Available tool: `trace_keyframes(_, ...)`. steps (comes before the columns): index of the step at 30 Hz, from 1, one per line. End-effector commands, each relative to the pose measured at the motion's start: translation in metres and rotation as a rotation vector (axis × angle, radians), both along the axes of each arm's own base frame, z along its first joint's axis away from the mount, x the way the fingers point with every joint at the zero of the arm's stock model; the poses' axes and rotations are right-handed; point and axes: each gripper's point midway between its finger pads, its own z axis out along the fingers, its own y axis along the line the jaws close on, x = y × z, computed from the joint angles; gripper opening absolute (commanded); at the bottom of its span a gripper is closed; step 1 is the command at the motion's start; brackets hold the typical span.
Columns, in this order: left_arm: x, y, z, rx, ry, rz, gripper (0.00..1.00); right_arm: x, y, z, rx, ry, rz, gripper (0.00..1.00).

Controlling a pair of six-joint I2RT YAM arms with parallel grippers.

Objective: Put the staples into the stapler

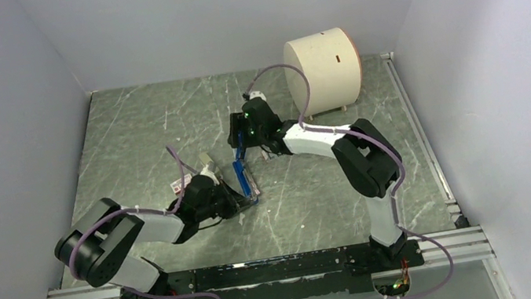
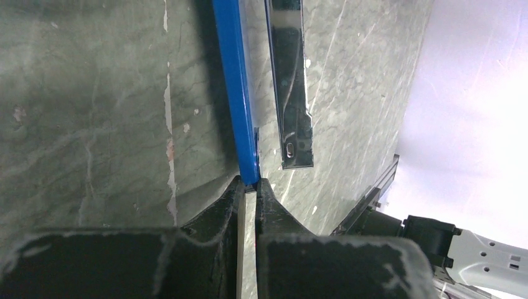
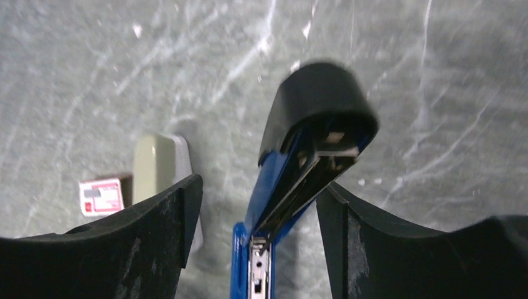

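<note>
Grey-green stone table (image 1: 140, 128) w/ white walls (image 1: 210, 15) on 3 sides. The stapler (image 1: 249, 184) sits mid-table, long side running near to far – black arm lifted at the far end. Left gripper (image 2: 249, 187) pinches its blue near end; right gripper (image 3: 256, 199) jaws gape round the arm.

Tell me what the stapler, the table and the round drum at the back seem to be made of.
The stapler: glossy blue body, painted metal or hard plastic, unclear which; its channel is bare silvery metal; its cap looks like smooth black plastic. The table: grey, veined, faintly shiny, stone or stone-print laminate. The drum: pale, matte, perhaps wood or card.
</note>
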Motion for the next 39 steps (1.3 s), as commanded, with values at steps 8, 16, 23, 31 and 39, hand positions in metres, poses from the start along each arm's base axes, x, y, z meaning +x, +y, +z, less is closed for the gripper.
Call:
trace_keyframes(8,-0.022,0.012,-0.030,0.045,0.109,-0.037,0.05,-0.029,0.002,-0.012,0.049,0.059,0.072,0.63)
trace_keyframes(16,-0.022,0.012,-0.029,0.037,0.097,-0.042,0.07,-0.028,0.006,-0.023,0.063,0.050,0.080,0.42)
trace_keyframes(23,-0.022,0.015,-0.028,0.050,0.090,-0.032,0.23,-0.018,0.003,-0.022,0.034,0.022,0.016,0.27)
trace_keyframes(31,-0.014,0.031,-0.022,0.143,0.057,0.023,0.40,-0.004,-0.006,-0.012,-0.182,-0.057,-0.100,0.23)
trace_keyframes(39,-0.005,0.051,-0.010,0.236,0.003,0.090,0.42,0.012,-0.012,-0.004,-0.365,-0.120,-0.202,0.23)
